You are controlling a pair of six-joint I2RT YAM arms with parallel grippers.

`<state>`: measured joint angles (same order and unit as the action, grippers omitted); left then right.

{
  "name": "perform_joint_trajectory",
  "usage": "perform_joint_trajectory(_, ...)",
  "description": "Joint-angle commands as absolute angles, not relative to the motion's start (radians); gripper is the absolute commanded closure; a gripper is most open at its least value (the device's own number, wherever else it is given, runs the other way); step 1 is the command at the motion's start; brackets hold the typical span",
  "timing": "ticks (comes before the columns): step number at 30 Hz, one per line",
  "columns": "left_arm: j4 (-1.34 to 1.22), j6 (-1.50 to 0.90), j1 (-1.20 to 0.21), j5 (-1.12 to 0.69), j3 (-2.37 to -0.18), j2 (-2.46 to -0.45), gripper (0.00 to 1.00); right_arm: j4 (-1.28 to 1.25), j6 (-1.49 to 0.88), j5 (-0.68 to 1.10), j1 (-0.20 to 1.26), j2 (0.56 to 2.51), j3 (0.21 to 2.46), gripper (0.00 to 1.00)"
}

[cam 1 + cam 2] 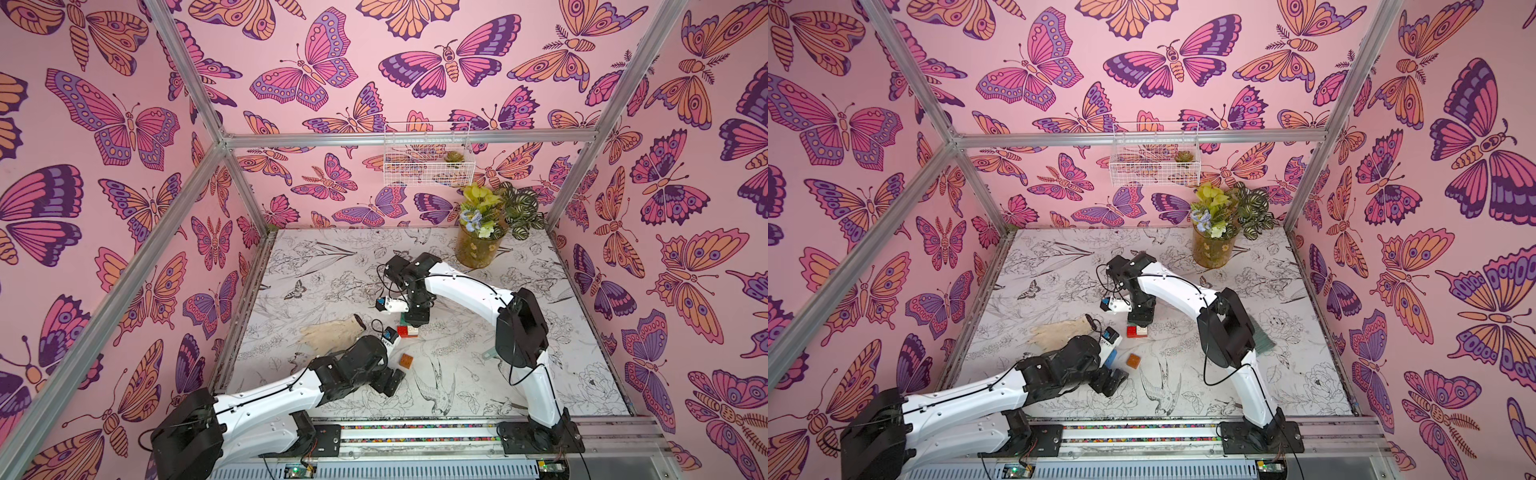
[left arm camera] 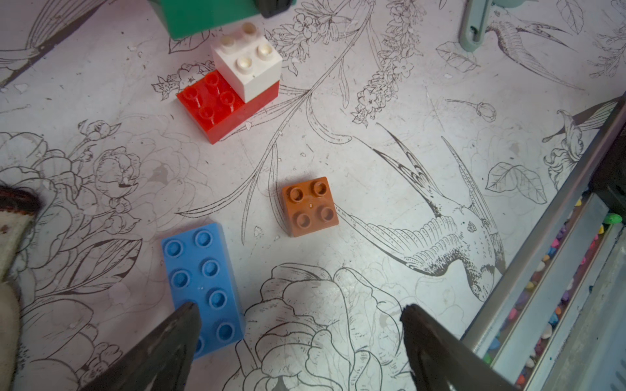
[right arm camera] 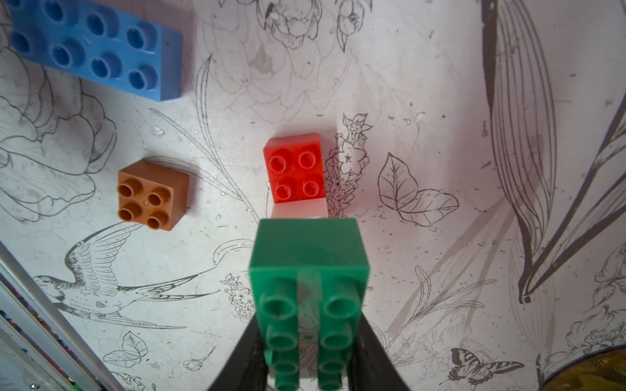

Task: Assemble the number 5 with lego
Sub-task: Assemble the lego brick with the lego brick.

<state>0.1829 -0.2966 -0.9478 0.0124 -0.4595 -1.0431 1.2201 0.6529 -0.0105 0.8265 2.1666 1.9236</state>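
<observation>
A long red brick [image 2: 216, 105] lies on the table with a white brick [image 2: 250, 64] pressed onto one end; the stack shows in both top views [image 1: 407, 330] [image 1: 1137, 331]. My right gripper [image 3: 310, 352] is shut on a long green brick [image 3: 308, 270], held just above and beside the white end [image 3: 298, 211]. A brown brick [image 2: 310, 206] [image 3: 152, 194] and a long blue brick [image 2: 200, 281] [image 3: 98, 50] lie loose nearby. My left gripper [image 2: 299, 306] is open over bare table, one finger [image 2: 176, 335] overlapping the blue brick's end, with nothing between the jaws.
A beige glove [image 1: 332, 332] lies left of the bricks. A pale teal dustpan handle [image 2: 474, 27] sits to the right, partly behind the right arm. A flower pot [image 1: 478, 249] stands at the back right under a wire basket [image 1: 428, 153]. The metal rail [image 2: 542, 254] borders the front.
</observation>
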Motion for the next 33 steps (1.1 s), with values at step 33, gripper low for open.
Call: perform_joint_trajectory(33, 0.215, -0.311, -0.968, 0.071, -0.427, -0.998, 0.05, 1.222, 0.718, -0.020, 0.851, 2.249, 1.962, 1.00)
